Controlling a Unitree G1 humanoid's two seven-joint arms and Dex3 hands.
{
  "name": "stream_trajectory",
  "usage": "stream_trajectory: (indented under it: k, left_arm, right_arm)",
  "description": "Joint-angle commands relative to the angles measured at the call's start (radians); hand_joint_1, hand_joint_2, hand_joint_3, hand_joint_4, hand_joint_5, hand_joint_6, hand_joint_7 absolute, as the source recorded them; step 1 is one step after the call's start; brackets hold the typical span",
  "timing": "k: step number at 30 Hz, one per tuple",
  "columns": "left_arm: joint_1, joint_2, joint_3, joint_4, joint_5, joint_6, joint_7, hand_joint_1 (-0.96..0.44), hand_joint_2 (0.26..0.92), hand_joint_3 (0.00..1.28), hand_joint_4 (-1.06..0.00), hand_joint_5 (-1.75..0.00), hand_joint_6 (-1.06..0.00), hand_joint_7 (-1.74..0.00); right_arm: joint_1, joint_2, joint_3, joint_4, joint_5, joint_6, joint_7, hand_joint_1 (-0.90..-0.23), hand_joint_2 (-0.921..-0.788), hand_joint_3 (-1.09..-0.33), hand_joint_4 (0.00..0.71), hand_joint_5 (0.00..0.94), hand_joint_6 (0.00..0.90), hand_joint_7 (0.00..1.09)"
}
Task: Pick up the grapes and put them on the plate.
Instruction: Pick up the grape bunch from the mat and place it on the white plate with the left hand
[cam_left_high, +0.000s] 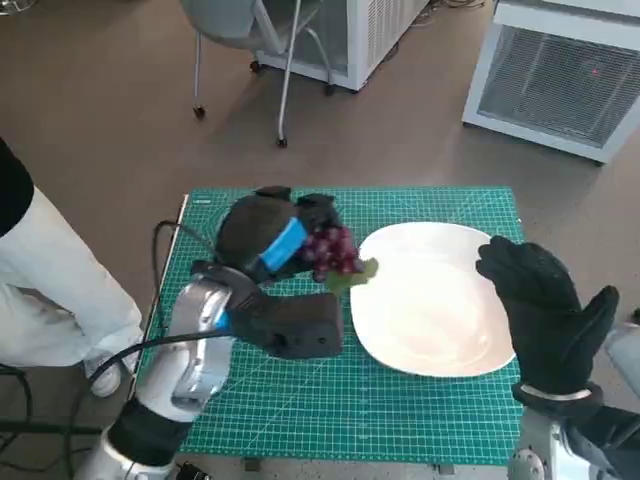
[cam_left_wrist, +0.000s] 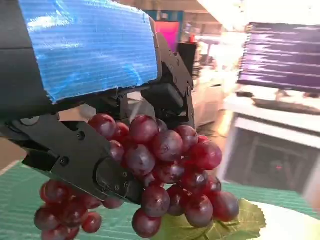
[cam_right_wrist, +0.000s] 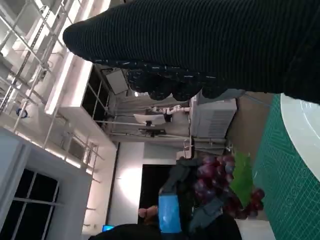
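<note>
While the left hand (cam_left_high: 268, 240) grips the grapes (cam_left_high: 333, 250), the bunch hangs lengthwise downward, leaf to one side, beside the plate (cam_left_high: 430, 340).

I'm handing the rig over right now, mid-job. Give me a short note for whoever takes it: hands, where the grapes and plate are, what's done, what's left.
Left hand: holds the bunch of red grapes, lifted off the green cutting mat, just beside the white plate at its left rim; the green leaf hangs by the rim.
Right hand: holds nothing, fingers apart, raised over the plate's right edge.
Done: grapes picked up and brought to the plate's side.
Left: carry the bunch over the plate, lower it and let go. The plate holds nothing yet.
</note>
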Motion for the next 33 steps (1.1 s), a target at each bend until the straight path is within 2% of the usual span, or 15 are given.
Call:
stream_trajectory:
  k: [1,5,8,12,16,20,28,33]
  left_arm:
    - [-0.078,-0.048,-0.03,0.012,0.015,-0.015,-0.004,0.0,0.895,0.05,-0.76,-1.19,-0.71,-0.97]
    - [-0.12,-0.082,-0.057,0.046,0.03,-0.024,0.004,0.0,0.895,0.05,-0.76,-1.22,-0.73,-0.93]
    - [-0.15,-0.108,-0.079,0.076,0.04,-0.037,0.011,0.01,0.903,0.07,-0.69,-1.33,-0.74,-0.89]
    - [-0.191,-0.144,-0.107,0.128,0.052,-0.058,0.025,0.01,0.916,0.13,-0.58,-1.44,-0.66,-0.98]
    - [-0.228,-0.18,-0.126,0.192,0.054,-0.085,0.044,0.01,0.92,0.18,-0.54,-1.48,-0.56,-1.07]
    - [-0.261,-0.211,-0.137,0.255,0.047,-0.111,0.057,0.01,0.92,0.19,-0.55,-1.48,-0.54,-1.09]
    - [-0.321,-0.275,-0.152,0.384,0.022,-0.155,0.063,0.0,0.921,0.18,-0.64,-1.3,-0.44,-1.25]
    - [-0.341,-0.298,-0.154,0.439,0.01,-0.178,0.064,0.0,0.92,0.15,-0.67,-1.25,-0.47,-1.26]
  right_arm:
    - [0.016,0.0,-0.004,0.001,0.0,0.008,-0.002,-0.385,-0.921,-0.52,0.477,0.436,0.262,0.84]
    - [0.02,-0.001,-0.008,0.001,0.003,0.008,-0.001,-0.387,-0.921,-0.518,0.48,0.432,0.266,0.84]
    - [0.024,-0.001,-0.011,-0.003,0.006,0.009,-0.002,-0.388,-0.921,-0.516,0.483,0.428,0.269,0.83]
    - [0.031,0.0,-0.016,-0.009,0.009,0.009,-0.003,-0.39,-0.921,-0.51,0.497,0.403,0.284,0.8]
    - [0.038,0.0,-0.021,-0.015,0.009,0.006,-0.007,-0.392,-0.921,-0.503,0.512,0.377,0.298,0.78]
    - [0.042,0.001,-0.029,-0.017,0.007,-0.001,-0.01,-0.392,-0.921,-0.498,0.531,0.349,0.317,0.77]
    - [0.053,0.011,-0.041,-0.02,0.002,-0.026,-0.02,-0.393,-0.921,-0.488,0.568,0.305,0.353,0.73]
    - [0.062,0.012,-0.043,-0.023,-0.004,-0.04,-0.029,-0.391,-0.921,-0.486,0.574,0.295,0.359,0.72]
